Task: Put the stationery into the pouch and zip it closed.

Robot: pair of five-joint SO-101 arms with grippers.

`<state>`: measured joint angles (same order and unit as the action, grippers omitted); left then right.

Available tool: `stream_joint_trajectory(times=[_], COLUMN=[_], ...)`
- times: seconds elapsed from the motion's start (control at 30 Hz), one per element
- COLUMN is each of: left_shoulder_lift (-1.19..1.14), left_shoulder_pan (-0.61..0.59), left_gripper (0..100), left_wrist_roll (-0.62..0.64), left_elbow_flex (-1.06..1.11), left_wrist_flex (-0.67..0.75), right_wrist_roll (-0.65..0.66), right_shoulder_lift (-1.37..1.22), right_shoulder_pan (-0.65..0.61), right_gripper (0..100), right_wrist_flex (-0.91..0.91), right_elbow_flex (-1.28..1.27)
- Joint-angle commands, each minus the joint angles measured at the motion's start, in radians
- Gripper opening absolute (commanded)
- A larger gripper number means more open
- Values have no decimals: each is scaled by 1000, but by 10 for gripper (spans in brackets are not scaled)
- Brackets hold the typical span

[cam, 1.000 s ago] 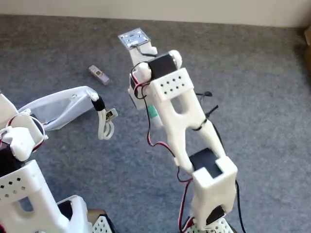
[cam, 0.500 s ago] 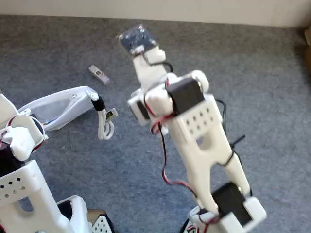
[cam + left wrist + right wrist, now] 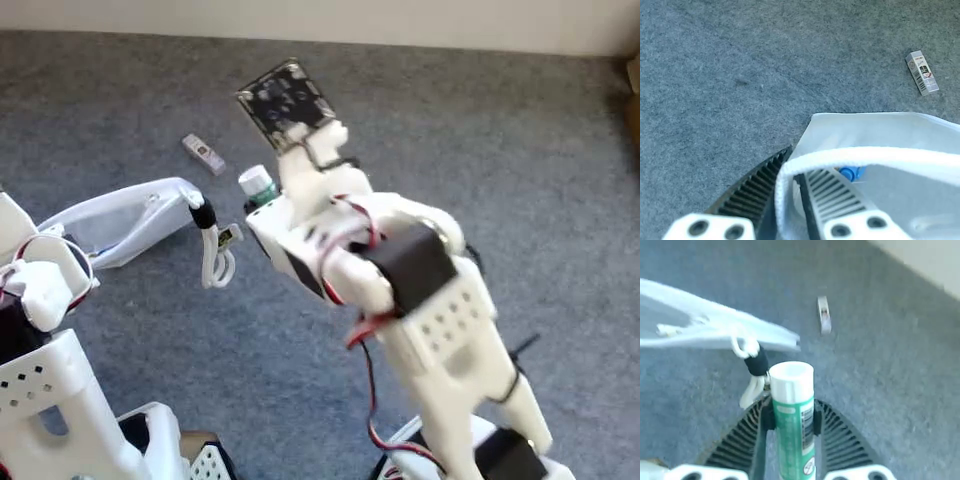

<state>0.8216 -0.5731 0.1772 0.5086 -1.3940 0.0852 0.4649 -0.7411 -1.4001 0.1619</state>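
At the near left, the left gripper [image 3: 792,172] has its jaws clamped on the rim of the white pouch [image 3: 130,220]. The pouch is held above the grey carpet [image 3: 520,150] with its mouth held open, and a small blue item [image 3: 852,173] shows inside. At the pouch's right end hangs a white zip cord [image 3: 215,255] with a black bead. Farther back, apart from the pouch, a small grey box [image 3: 203,153] lies on the carpet. Just right of the cord, the right gripper [image 3: 791,402] is closed around a green-and-white glue stick [image 3: 258,184]. Its white cap points towards the pouch, above the carpet and near the pouch's right end.
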Motion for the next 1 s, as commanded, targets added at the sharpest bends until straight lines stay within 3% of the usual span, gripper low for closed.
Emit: stream_joint_trajectory(times=[0.0,0.23,0.57,0.97], left_shoulder_lift=[-18,-18,-18,-18], left_shoulder_pan=[87,154,182,182], left_gripper=[7,7,7,7], left_wrist_roll=[12,9,9,6], left_elbow_flex=[-13,-15,-15,-7], left_wrist_flex=[5,6,5,5], right_wrist_roll=[6,6,6,12], right_shoulder_lift=[131,331,605,634], right_shoulder_pan=[-10,-10,-133,-269], right_gripper=[5,5,5,5], right_wrist_flex=[88,326,863,1552], right_elbow_flex=[-33,-269,-751,-1127])
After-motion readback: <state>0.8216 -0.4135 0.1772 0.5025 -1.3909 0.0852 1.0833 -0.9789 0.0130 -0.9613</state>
